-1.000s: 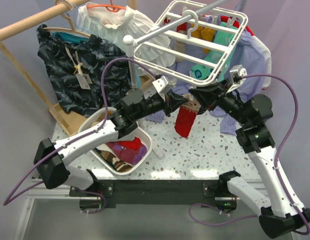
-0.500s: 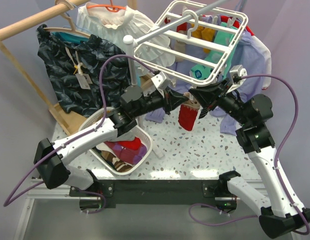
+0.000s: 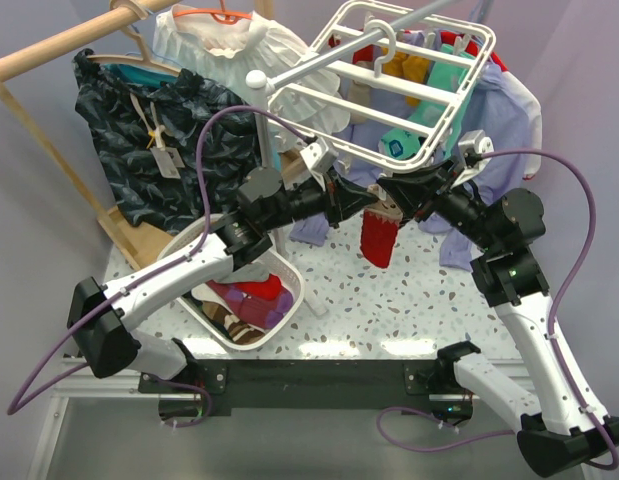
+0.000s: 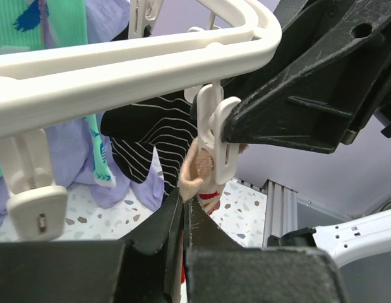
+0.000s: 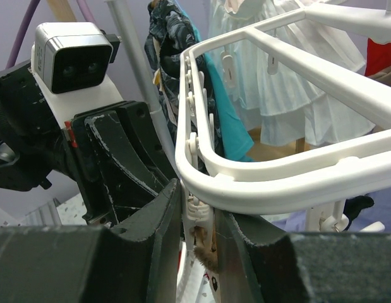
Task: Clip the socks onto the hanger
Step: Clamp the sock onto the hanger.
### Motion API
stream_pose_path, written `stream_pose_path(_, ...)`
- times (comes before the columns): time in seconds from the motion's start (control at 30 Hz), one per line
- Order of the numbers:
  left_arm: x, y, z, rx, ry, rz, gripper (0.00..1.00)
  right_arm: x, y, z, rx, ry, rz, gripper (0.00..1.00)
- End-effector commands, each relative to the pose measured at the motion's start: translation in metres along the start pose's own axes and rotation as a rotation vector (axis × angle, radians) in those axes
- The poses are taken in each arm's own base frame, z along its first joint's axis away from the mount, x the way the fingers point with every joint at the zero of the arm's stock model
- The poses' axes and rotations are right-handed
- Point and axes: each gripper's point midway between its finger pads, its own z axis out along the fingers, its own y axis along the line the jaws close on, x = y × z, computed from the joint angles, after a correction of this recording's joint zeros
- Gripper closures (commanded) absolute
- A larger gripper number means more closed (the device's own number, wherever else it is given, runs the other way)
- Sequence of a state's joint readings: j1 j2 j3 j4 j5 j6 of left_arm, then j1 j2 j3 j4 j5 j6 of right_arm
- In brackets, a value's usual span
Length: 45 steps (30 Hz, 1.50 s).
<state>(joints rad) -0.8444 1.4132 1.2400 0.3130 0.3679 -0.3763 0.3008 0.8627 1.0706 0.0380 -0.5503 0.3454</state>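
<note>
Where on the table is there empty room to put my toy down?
The bare speckled table between the basket and the right arm, below the dangling red sock, is free. The back is crowded with hanging clothes and the hanger.

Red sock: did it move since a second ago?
The left gripper, shut on the red sock at its cuff, carried it slightly right and up, toward the clip that the right gripper squeezes. Nothing was let go. The right gripper and the hanger stayed put.
</note>
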Motion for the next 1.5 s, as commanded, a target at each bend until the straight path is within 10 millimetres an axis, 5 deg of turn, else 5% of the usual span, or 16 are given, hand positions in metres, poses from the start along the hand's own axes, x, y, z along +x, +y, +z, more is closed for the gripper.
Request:
stream_pose_path(0.0, -0.036, -0.021, -0.004, 0.064, -0.074, 0.0, 1.0, 0.014, 0.002, 0.0, -0.034, 0.04, -0.016, 0.91)
stream_pose_path(0.6, -0.073, -0.027, -0.013, 0.047, -0.209, -0.037, 1.0, 0.016, 0.006, -0.004, -0.045, 0.048, -0.009, 0.87)
stream_pose_path(0.73, -0.073, -0.03, -0.013, 0.06, -0.216, -0.044, 1.0, 0.015, 0.006, -0.005, -0.041, 0.043, -0.008, 0.75)
stream_pose_path(0.83, -0.068, -0.029, -0.013, 0.064, -0.201, -0.05, 0.98, 0.014, 0.004, -0.005, -0.022, 0.037, -0.007, 0.53)
stream_pose_path(0.9, -0.064, -0.029, -0.013, 0.069, -0.191, -0.05, 0.88, 0.012, 0.003, -0.006, -0.011, 0.031, -0.008, 0.43)
stream_pose_path(1.1, -0.056, -0.019, -0.02, 0.006, -0.174, -0.018, 0.55, 0.009, -0.003, -0.01, 0.04, 0.023, -0.018, 0.39)
stream_pose_path(1.47, -0.061, 0.005, -0.062, -0.194, -0.19, 0.152, 0.23, 0.009, -0.033, -0.017, 0.227, 0.013, -0.002, 0.39)
